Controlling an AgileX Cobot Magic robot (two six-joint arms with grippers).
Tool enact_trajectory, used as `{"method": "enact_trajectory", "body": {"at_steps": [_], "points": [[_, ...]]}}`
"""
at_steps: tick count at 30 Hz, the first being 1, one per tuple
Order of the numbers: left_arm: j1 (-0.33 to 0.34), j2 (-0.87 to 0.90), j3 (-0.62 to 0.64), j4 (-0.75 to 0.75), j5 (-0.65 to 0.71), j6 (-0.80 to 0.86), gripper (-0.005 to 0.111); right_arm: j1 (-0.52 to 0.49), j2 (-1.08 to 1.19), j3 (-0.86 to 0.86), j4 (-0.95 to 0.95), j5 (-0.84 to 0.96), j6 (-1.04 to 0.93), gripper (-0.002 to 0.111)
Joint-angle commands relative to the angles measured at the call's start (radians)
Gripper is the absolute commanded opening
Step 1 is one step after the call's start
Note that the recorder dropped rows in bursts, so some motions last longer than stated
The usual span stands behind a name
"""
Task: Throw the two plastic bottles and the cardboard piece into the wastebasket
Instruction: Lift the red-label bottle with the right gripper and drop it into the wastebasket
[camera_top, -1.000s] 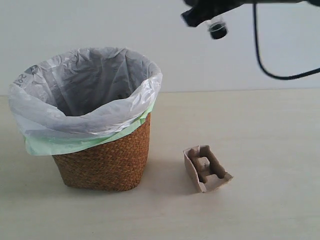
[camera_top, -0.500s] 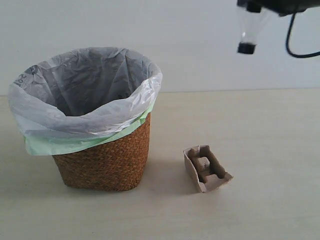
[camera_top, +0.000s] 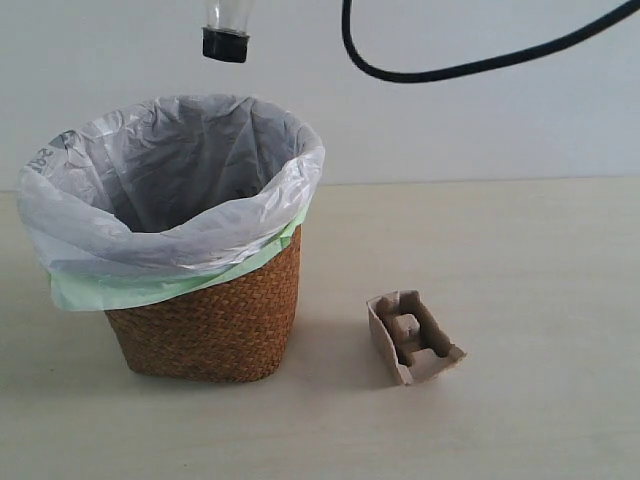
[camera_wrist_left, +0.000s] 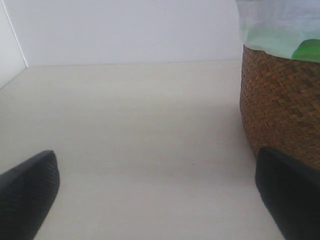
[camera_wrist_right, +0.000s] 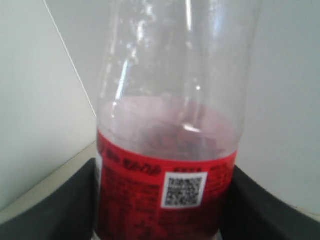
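Since 0.5 s ago the black-cap bottle (camera_top: 225, 40) had swung from upper right of the ext. view across to the left, ending over the wastebasket (camera_top: 205, 325) mouth, clear of its rim. R gripper (camera_wrist_right: 162, 215) was clamped on it at the red label, dark fingers (camera_wrist_right: 60, 210) pressed to both sides. In the ext. view only neck + cap showed. Bottle's long axis ran vertical, cap down. L gripper (camera_wrist_left: 157, 197) sat spread wide, holding nothing, well above the table (camera_wrist_left: 125, 125) beside the wicker wall. Wastebasket stood upright w/ white bag (camera_top: 170, 170) over green bag (camera_top: 150, 290), both folded over the rim; liner bottom was hidden. Cardboard piece (camera_top: 412, 335) lay on the table right of the wastebasket, near but apart, recesses facing up.
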Motion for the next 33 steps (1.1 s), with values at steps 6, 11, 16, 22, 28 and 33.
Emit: {"method": "enact_trajectory", "body": {"at_steps": [6,11,16,22,28,33], "points": [[-0.005,-0.003,-0.004,-0.002,-0.007,-0.009,0.108,-0.108,0.056,0.013,-0.406,0.148,-0.148,0.0],[-0.005,-0.003,-0.004,-0.002,-0.007,-0.009,0.108,-0.272,0.069,-0.002,-0.844,0.258,-0.066,0.0],[-0.005,-0.003,-0.004,-0.002,-0.007,-0.009,0.108,-0.354,0.054,-0.059,-1.287,0.471,0.414,0.0],[-0.005,-0.003,-0.004,-0.002,-0.007,-0.009,0.108,-0.37,0.061,-0.07,-1.126,0.568,0.785,0.0],[-0.005,-0.003,-0.004,-0.002,-0.007,-0.009,0.108,-0.345,0.094,-0.076,-0.086,0.415,0.189,0.0],[-0.005,-0.003,-0.004,-0.002,-0.007,-0.009,0.108,-0.252,0.084,-0.211,0.783,0.441,-0.412,0.014]]}}
